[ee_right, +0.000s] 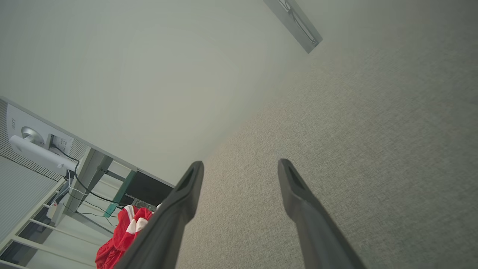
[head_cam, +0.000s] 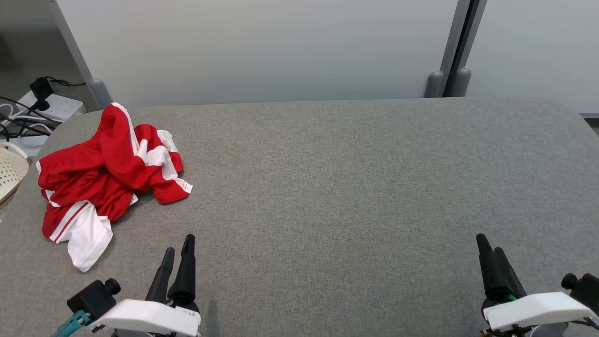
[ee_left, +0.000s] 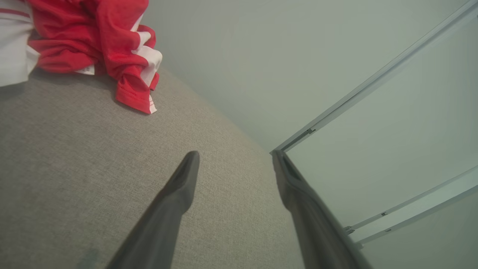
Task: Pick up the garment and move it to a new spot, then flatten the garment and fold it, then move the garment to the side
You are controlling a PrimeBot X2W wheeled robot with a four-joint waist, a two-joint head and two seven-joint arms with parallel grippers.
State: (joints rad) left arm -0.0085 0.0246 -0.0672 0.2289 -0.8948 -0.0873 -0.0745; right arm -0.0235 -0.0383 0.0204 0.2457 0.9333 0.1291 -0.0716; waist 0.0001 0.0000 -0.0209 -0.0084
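Grey fabric tabletop (head_cam: 355, 187), rounded far corners, w/ pale partition panels (head_cam: 262, 47) behind its far edge. Off far-left corner: white power strip (head_cam: 56, 107) w/ black cables; cream perforated basket (head_cam: 9, 171) beside left edge.

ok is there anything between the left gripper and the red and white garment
Nothing visible does. The left gripper is open, and the crumpled garment lies ahead of it near the left side of the table, with only bare grey surface between them.
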